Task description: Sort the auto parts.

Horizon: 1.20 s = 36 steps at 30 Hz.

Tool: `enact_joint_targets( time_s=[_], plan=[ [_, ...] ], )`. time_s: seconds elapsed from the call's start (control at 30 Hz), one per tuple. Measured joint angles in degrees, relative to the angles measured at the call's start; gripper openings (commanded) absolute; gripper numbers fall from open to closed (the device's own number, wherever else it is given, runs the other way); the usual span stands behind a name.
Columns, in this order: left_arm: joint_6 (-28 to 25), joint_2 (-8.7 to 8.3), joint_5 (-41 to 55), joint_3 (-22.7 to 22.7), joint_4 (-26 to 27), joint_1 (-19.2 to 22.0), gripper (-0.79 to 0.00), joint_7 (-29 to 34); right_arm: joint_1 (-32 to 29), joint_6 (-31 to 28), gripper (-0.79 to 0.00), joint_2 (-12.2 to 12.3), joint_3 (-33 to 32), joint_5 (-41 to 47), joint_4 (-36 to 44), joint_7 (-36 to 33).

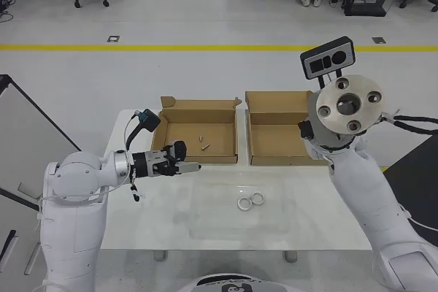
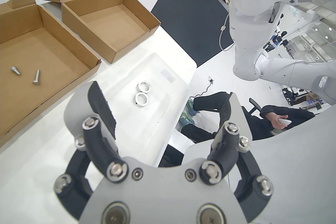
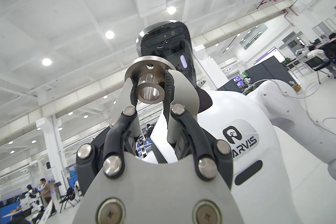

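Flanged bushing [image 3: 141, 62], silver metal with a wide disc drilled with holes and a short bored hub, sits clamped by its hub in my right pincer [image 3: 151, 83]. I hold it raised over the right cardboard box [image 1: 274, 139], disc turned upward. My left pincer [image 2: 164, 95] hangs released above the table [image 1: 146, 219], near two metal rings [image 1: 250, 200].

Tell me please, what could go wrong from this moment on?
1. The right pincer grips the metal flange only by its narrow hub, high above the table; a slip would likely drop it hard.
2. The two rings lie close together, so picking one may push the other.
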<state>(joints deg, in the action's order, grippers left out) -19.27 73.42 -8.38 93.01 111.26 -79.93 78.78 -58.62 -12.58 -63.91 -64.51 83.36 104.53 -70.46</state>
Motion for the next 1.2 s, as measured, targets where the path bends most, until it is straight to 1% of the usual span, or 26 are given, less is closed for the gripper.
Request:
enact_joint_targets(
  time_s=[0.13, 0.2, 0.4, 0.5, 0.53, 0.6, 0.63, 0.7, 0.73, 0.77, 0.9, 1.03, 1.13, 1.2],
  plan=[
    [0.0, 0.00, 0.0, 0.0, 0.0, 0.0, 0.000, 0.0, -3.8, 3.1, -0.785, 1.3, -5.5, -11.6, -1.2, 1.5],
    [0.0, 0.00, 0.0, 0.0, 0.0, 0.0, 0.000, 0.0, -6.2, 4.3, -0.785, 1.9, -8.2, -15.2, -1.5, 1.7],
    [0.0, 0.00, 0.0, 0.0, 0.0, 0.0, 0.000, 0.0, -13.4, 8.0, -0.785, 4.1, -19.3, -27.4, -1.9, 3.1],
    [0.0, 0.00, 0.0, 0.0, 0.0, 0.0, 0.000, 0.0, -15.4, 11.0, -0.785, 5.5, -25.4, -39.6, -0.4, 4.7],
    [0.0, 0.00, 0.0, 0.0, 0.0, 0.0, 0.000, 0.0, -15.9, 12.6, -0.785, 6.0, -27.4, -45.2, 0.7, 4.9],
    [0.0, 0.00, 0.0, 0.0, 0.0, 0.0, 0.000, 0.0, -16.1, 14.5, -0.785, 6.8, -30.0, -53.0, 2.4, 4.7],
    [0.0, 0.00, 0.0, 0.0, 0.0, 0.0, 0.000, 0.0, -15.9, 15.3, -0.785, 7.3, -31.4, -59.3, 3.5, 4.5],
    [0.0, 0.00, 0.0, 0.0, 0.0, 0.0, 0.000, 0.0, -15.4, 16.2, -0.785, 8.0, -32.5, -68.5, 4.5, 3.9],
    [0.0, 0.00, 0.0, 0.0, 0.0, 0.0, 0.000, 0.0, -14.8, 16.7, -0.785, 8.4, -32.7, -73.9, 4.7, 3.4],
    [0.0, 0.00, 0.0, 0.0, 0.0, 0.0, 0.000, 0.0, -14.2, 16.9, -0.785, 8.6, -32.5, -77.4, 4.7, 2.8],
    [0.0, 0.00, 0.0, 0.0, 0.0, 0.0, 0.000, 0.0, -10.7, 17.3, -0.785, 9.4, -29.4, -88.7, 3.4, -0.3],
    [0.0, 0.00, 0.0, 0.0, 0.0, 0.0, 0.000, 0.0, -5.8, 16.0, -0.785, 9.8, -23.3, -99.3, -0.2, -2.9],
    [0.0, 0.00, 0.0, 0.0, 0.0, 0.0, 0.000, 0.0, -1.8, 14.8, -0.785, 9.7, -18.0, -105.7, -4.0, -3.9],
    [0.0, 0.00, 0.0, 0.0, 0.0, 0.0, 0.000, 0.0, 0.6, 14.4, -0.785, 9.5, -14.9, -108.4, -6.5, -3.7]
  ],
)
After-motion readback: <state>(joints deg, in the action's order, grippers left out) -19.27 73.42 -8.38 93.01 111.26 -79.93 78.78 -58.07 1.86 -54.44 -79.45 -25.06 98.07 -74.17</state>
